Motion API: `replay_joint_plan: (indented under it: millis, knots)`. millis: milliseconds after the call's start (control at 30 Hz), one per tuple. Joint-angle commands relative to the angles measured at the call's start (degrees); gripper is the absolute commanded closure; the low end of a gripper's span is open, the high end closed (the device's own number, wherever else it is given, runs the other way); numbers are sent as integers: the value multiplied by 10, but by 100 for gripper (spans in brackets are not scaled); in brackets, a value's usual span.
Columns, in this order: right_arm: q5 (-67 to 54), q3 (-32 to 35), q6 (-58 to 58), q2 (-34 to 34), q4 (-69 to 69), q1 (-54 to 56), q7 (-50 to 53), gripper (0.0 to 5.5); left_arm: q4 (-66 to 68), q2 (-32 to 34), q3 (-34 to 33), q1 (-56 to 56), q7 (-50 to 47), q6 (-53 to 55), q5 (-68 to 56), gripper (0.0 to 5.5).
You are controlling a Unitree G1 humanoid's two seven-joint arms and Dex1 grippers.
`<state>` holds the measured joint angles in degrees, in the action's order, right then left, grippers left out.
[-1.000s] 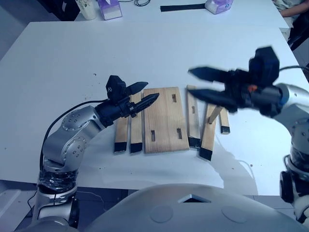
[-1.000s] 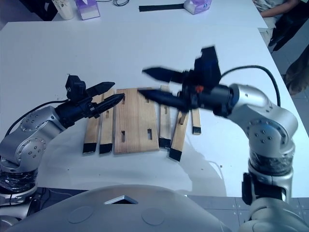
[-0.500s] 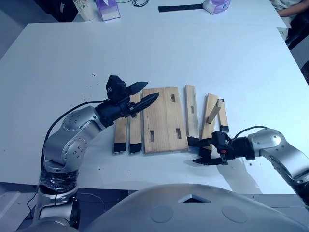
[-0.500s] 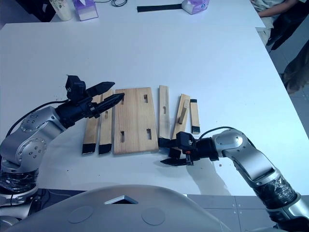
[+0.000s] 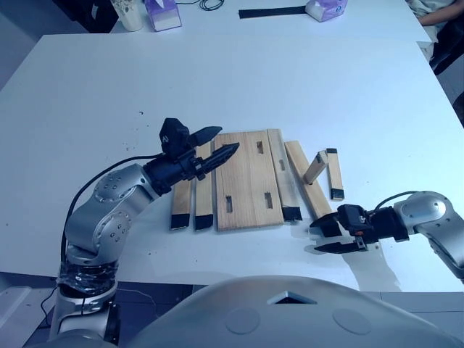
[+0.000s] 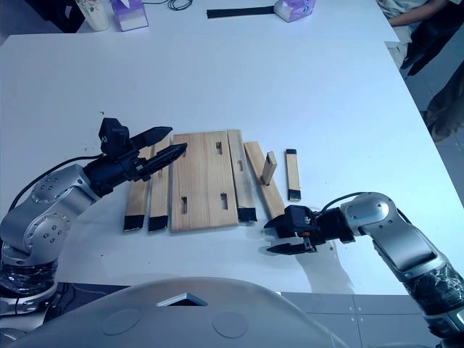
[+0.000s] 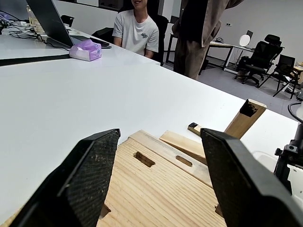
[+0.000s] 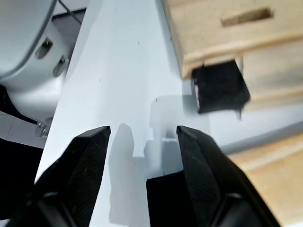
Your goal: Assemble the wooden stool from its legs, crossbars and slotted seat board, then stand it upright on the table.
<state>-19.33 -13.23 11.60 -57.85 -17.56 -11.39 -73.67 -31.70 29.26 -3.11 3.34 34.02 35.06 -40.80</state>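
One seat board (image 5: 246, 185) lies flat near the middle of the white bench (image 5: 217, 80). Three of its slots are visible, and its far-left corner is hidden under the left pincer (image 5: 223, 140).

Four legs with black tips lie around the board:
- Two lie side by side just left of it, the outer leg (image 5: 181, 203) and the inner leg (image 5: 205, 199), which is against the board's edge.
- A third leg (image 5: 284, 181) lies along the board's right edge.
- A fourth leg (image 5: 312, 187) lies beside the third and is angled, with its far end close to the third leg and its near end swung out to the right.

Two shorter crossbars sit to the right of the legs:
- One crossbar (image 5: 315, 168) is tilted, with its lower end on the angled leg and its other end raised.
- The other crossbar (image 5: 334, 174), which has black ends, lies flat just right of the first.

The left pincer hovers over the board's far-left corner and the inner leg, with its two fingers spread and nothing between them. The right pincer (image 5: 319, 237) is low by the bench's near edge, just beside the black tip of the angled leg. It is also spread wide and holds nothing.

Along the far edge of the bench are two purple tissue packs (image 5: 163, 13) (image 5: 322, 9), one cup (image 5: 130, 13) and one black strip (image 5: 272, 11).
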Motion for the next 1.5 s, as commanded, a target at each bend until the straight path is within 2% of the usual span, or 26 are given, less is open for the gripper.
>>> replay_joint_plan:
  millis: [33,133,233,300,400,533,667,767,1000,1267,1500]
  knots:
    - [-38,91,17,-11,-50,-39,33,292,-17,-3,-6,19,-12,-5,7,235]
    - [-68,188,64,26,-124,-74,128,292,-41,-8,-22,53,-28,-11,7,235]
    - [-99,275,146,54,-222,-195,192,242,-65,-13,-36,89,-43,-18,7,235]
    - [-81,293,185,75,-264,-260,239,209,-81,-16,-49,117,-54,-23,6,235]
    - [-63,273,252,127,-287,-273,342,174,-87,-15,-60,131,-62,-27,5,235]
    - [-59,247,308,205,-299,-240,449,174,-85,-17,-55,118,-69,-24,8,235]
    - [-66,228,341,247,-315,-237,500,174,-87,-18,-49,116,-73,-23,8,235]
    - [-64,206,352,263,-325,-242,517,174,-83,-16,-46,114,-70,-23,9,235]
    - [-61,199,355,270,-310,-251,524,174,-82,-12,-47,113,-68,-21,7,235]
    - [-24,160,320,289,-267,-287,531,174,-77,-8,-40,102,-63,-15,5,235]
    - [0,140,288,314,-231,-281,547,269,-71,-3,-36,90,-60,-10,2,235]
